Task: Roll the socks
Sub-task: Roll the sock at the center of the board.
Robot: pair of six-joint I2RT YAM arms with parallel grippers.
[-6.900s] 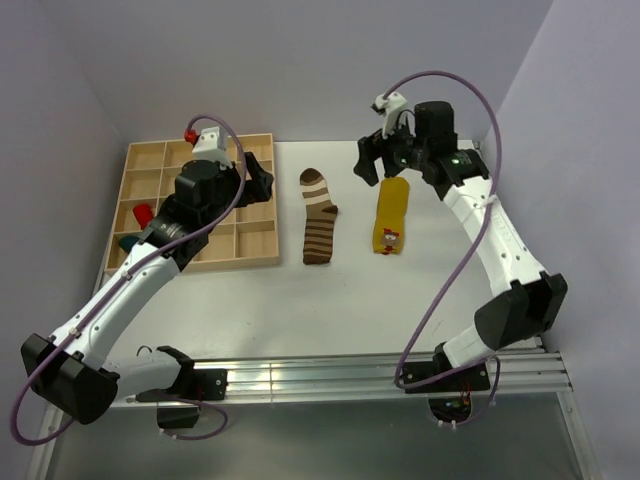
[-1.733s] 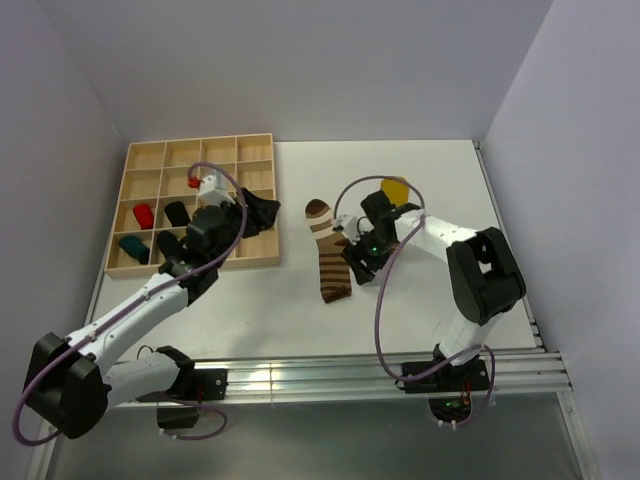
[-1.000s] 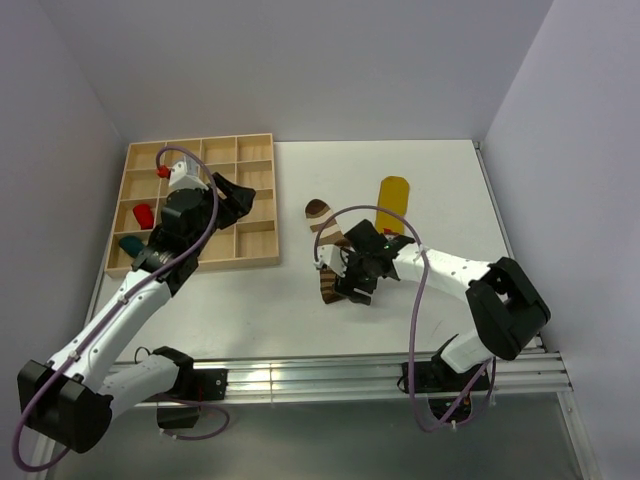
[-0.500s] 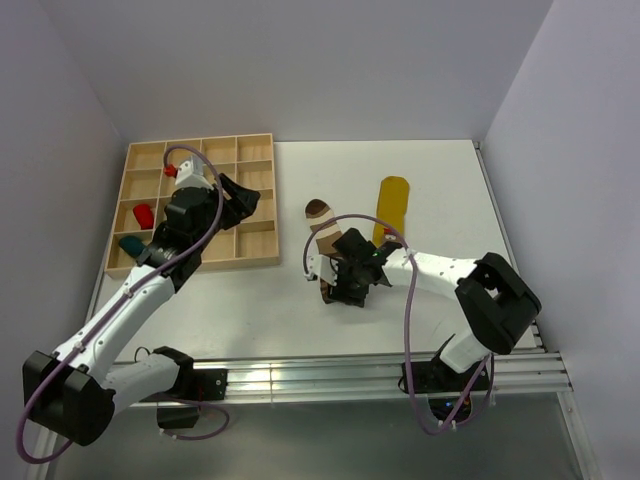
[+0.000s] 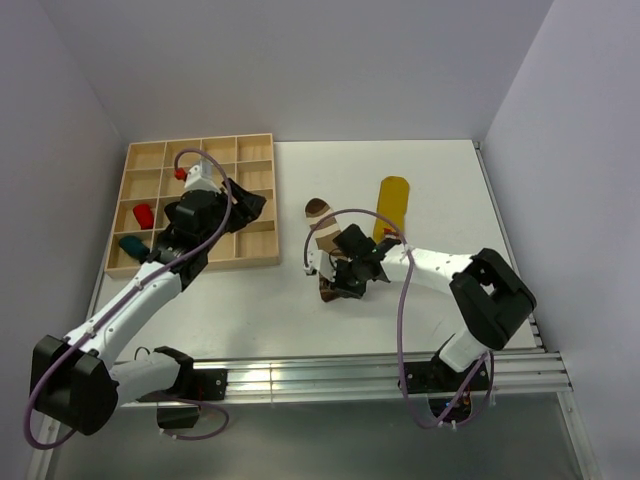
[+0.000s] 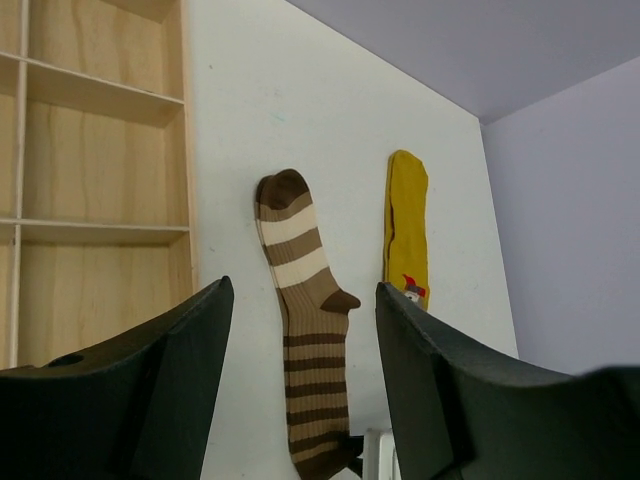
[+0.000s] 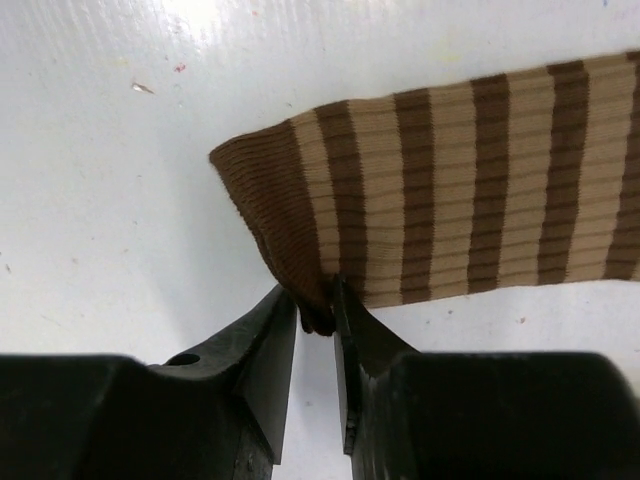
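Striped sock [image 5: 325, 238], brown and tan, flat on white worktop [image 5: 440, 170] near centre, toe toward far side. Right claw [image 7: 318, 305] clamped on corner of sock's near cuff, with fabric bunched between fingertips. Yellow sock [image 5: 392, 205] flat just to right, not touching. Left claw [image 6: 300, 295] spread apart, empty, hovering over right side of wooden tray [image 5: 250, 245]. Red roll [image 5: 143, 214] and teal roll [image 5: 130, 243] in tray's left compartments.
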